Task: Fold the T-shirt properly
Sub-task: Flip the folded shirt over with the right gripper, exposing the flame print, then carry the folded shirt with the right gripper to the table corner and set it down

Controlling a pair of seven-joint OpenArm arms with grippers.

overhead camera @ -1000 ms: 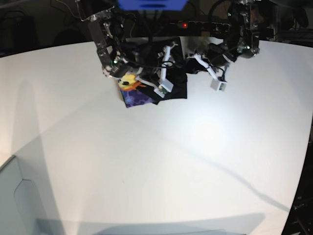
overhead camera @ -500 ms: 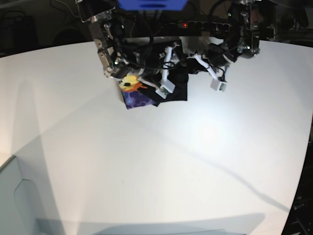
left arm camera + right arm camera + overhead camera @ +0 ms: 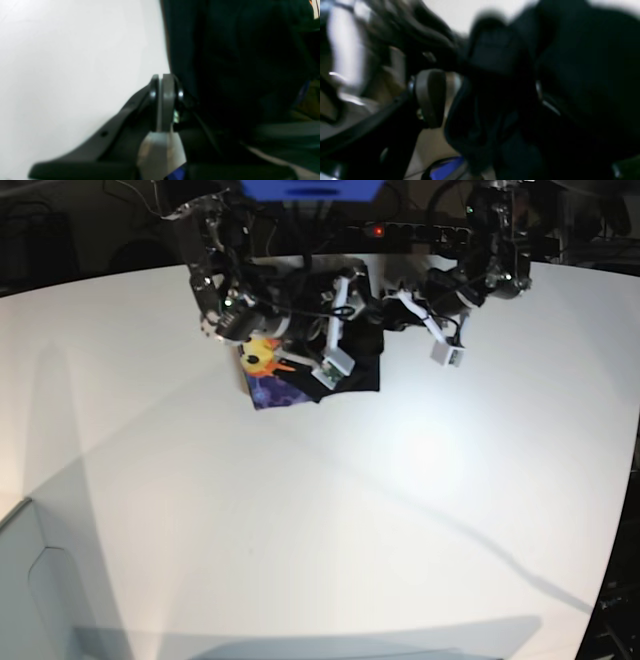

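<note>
While the left claw (image 3: 165,82) sits closed, the right claw (image 3: 485,100) gapes around T-shirt (image 3: 350,370) cloth — grip unclear.

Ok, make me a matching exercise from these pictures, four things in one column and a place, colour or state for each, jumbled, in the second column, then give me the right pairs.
Column one:
1. T-shirt
2. left gripper
3. right gripper
4. table

Column two:
A. jaws apart, black cloth between them
B. white and bare in the foreground
C. jaws pressed together beside the cloth's edge
D. folded black bundle, orange and purple print showing, far end of the table

Pairs: 1-D, 2-C, 3-A, 4-B
</note>
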